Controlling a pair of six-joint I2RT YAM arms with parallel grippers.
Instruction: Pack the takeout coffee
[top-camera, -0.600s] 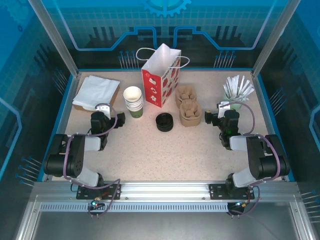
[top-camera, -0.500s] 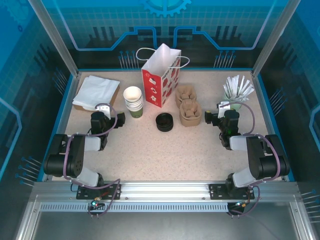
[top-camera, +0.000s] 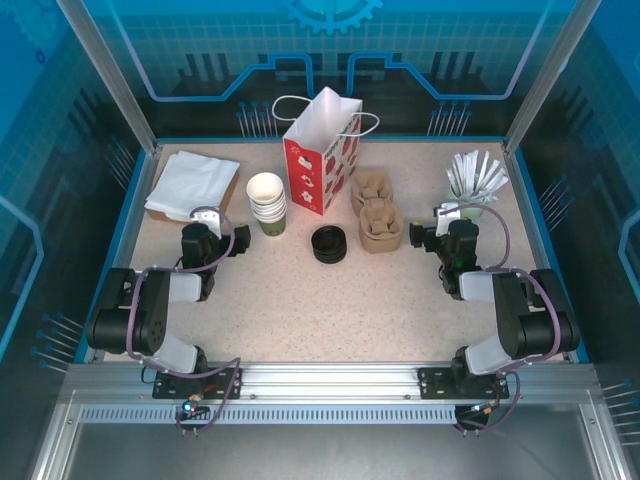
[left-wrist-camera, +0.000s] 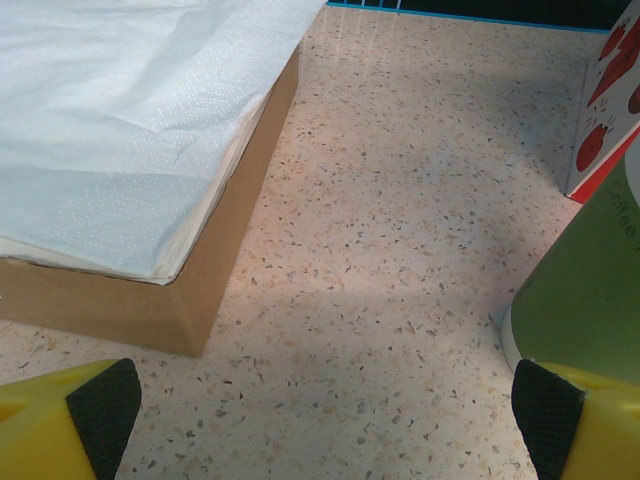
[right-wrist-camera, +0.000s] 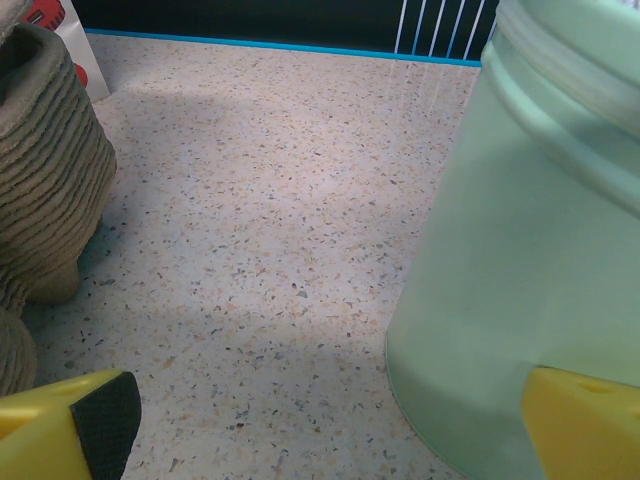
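The takeout coffee cup (top-camera: 266, 203), dark green and white inside, stands upper left of the middle in the overhead view, just left of the red-and-white gift bag (top-camera: 322, 150). Its black lid (top-camera: 329, 243) lies apart from it near the centre of the tabletop (top-camera: 330, 310), beside the brown pulp carriers (top-camera: 376, 215). The left claw (top-camera: 205, 228) sits low at the left, between the box of napkins (top-camera: 190, 183) and the cup, its fingers (left-wrist-camera: 100, 400) spread wide. The right claw (top-camera: 450, 228) at the right is just as wide, with the pale green tumbler (right-wrist-camera: 520, 260) close ahead.
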